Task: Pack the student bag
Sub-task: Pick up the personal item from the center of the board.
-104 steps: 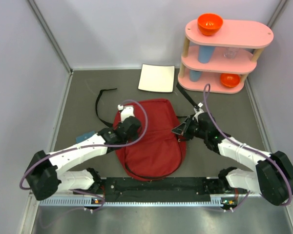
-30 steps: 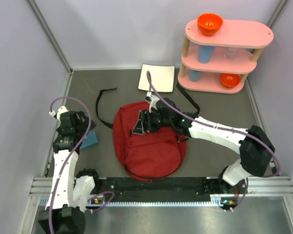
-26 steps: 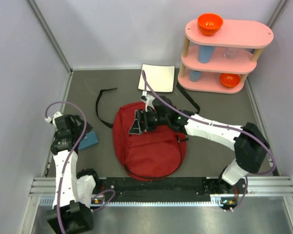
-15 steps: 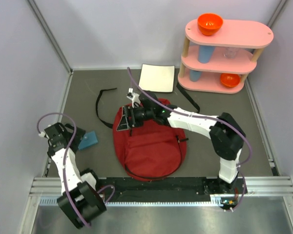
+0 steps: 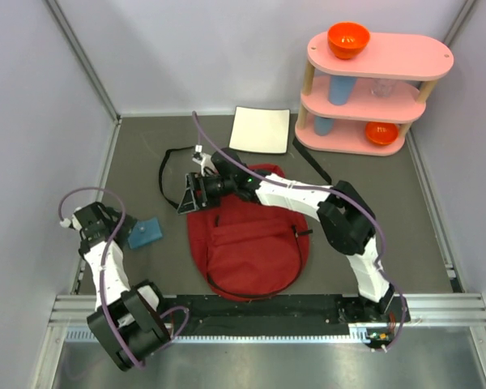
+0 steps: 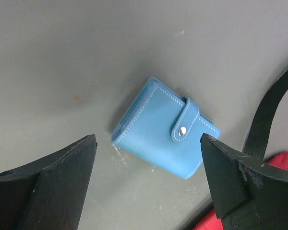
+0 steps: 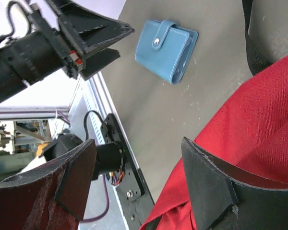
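Observation:
The student bag (image 5: 251, 243), dark red with black straps, lies flat in the middle of the table; its red fabric (image 7: 259, 134) fills the right of the right wrist view. My right gripper (image 5: 191, 198) hovers at the bag's upper-left edge, open (image 7: 137, 143), nothing between its fingers. A small blue snap wallet (image 5: 146, 233) lies on the table left of the bag. My left gripper (image 5: 117, 230) sits low just left of the wallet, open (image 6: 148, 140), with the wallet (image 6: 165, 141) ahead of the jaws and untouched. The wallet (image 7: 167, 50) also shows from the right wrist.
A loose black strap (image 5: 172, 174) curls on the table above the wallet. A white square plate (image 5: 260, 130) lies at the back. A pink three-tier shelf (image 5: 377, 93) with orange bowls and blue cups stands at the back right. Walls close in on the left and right.
My right arm has swept left across the bag's top to its upper-left edge. My left arm has drawn back and lowered beside the wallet, now facing it.

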Robot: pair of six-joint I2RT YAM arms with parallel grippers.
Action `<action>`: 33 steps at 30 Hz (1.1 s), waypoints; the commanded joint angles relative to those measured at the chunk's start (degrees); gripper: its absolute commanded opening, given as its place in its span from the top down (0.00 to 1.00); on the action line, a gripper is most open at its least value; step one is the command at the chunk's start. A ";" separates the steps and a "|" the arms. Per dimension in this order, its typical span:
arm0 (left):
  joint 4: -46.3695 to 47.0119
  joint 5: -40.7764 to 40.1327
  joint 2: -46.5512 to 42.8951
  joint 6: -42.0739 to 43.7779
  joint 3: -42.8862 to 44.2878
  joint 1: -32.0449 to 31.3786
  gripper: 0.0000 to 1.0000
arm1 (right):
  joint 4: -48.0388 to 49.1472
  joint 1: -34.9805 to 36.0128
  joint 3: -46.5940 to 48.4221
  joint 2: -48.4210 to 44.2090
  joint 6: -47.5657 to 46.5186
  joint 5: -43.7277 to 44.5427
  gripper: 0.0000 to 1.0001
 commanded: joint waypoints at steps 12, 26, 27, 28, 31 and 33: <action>16.73 -7.57 -1.47 0.18 -4.31 -2.44 0.09 | -1.30 2.91 8.02 7.78 0.94 3.71 0.25; 26.49 10.70 11.28 1.85 -7.38 -3.67 0.22 | -4.55 2.12 21.11 18.32 3.12 2.91 0.29; 26.66 12.27 12.59 2.11 -7.38 -3.67 0.23 | -4.47 2.12 21.46 18.85 3.48 3.26 0.29; 26.93 12.99 13.13 2.46 -7.56 -3.67 0.26 | -4.47 2.21 22.94 19.46 4.00 3.01 0.30; 27.72 14.31 14.63 2.65 -8.35 -3.76 0.28 | -4.64 2.29 24.71 22.10 4.97 3.35 0.30; 27.99 15.71 14.45 2.12 -9.40 -4.20 0.29 | -4.90 2.47 25.59 22.98 5.59 4.49 0.30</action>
